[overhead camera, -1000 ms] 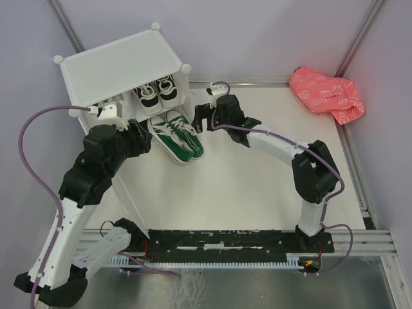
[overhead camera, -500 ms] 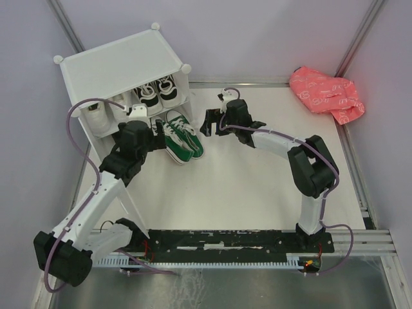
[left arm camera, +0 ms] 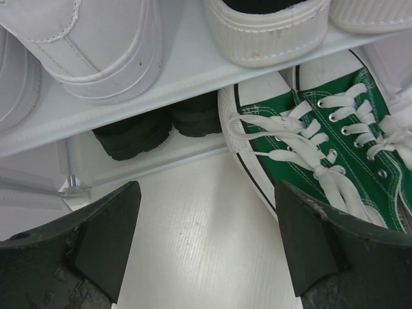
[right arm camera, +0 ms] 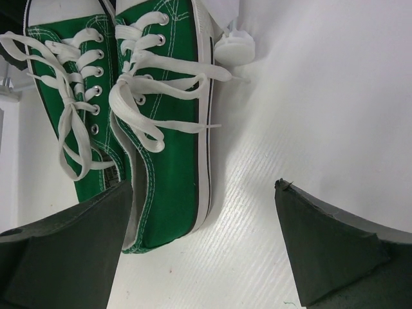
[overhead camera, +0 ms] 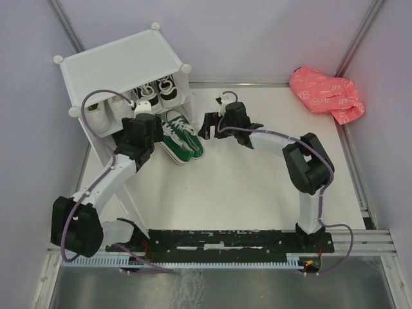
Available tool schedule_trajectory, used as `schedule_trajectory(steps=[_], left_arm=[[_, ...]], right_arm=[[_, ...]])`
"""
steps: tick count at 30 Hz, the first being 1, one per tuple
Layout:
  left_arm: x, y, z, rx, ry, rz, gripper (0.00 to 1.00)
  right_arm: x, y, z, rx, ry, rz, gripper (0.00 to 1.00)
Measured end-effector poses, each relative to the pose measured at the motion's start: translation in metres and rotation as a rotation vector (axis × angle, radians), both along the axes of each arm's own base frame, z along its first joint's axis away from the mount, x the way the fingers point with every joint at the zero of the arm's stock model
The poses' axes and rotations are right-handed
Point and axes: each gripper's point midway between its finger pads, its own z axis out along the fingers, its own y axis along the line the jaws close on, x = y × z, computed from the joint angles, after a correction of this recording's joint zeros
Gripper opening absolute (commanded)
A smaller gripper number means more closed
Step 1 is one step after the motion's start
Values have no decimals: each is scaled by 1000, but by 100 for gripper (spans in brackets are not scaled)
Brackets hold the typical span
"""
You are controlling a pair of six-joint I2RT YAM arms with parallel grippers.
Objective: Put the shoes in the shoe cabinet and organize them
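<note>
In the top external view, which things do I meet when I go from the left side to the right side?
cabinet → green sneakers → right end effector → pink bag

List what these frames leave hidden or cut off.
Black shoes: left wrist view, mostly hidden under the shelf.
White sneakers: left wrist view, cut off by the top edge.
Cabinet interior: top view, mostly covered by its own top.
Pink bag: top view, contents unseen.
</note>
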Motion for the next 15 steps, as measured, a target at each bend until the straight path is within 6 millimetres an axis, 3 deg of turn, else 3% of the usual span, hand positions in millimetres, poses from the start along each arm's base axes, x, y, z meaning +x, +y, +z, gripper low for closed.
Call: schedule_trajectory(steps=[10,15], left_arm=[[3,19,-20,67,67,72,85],[5,12,0,30,42,36,85]], right_arm=[[-1,1,-15,-10,31,14,99],[1,1,-16,-28,33,21,99]])
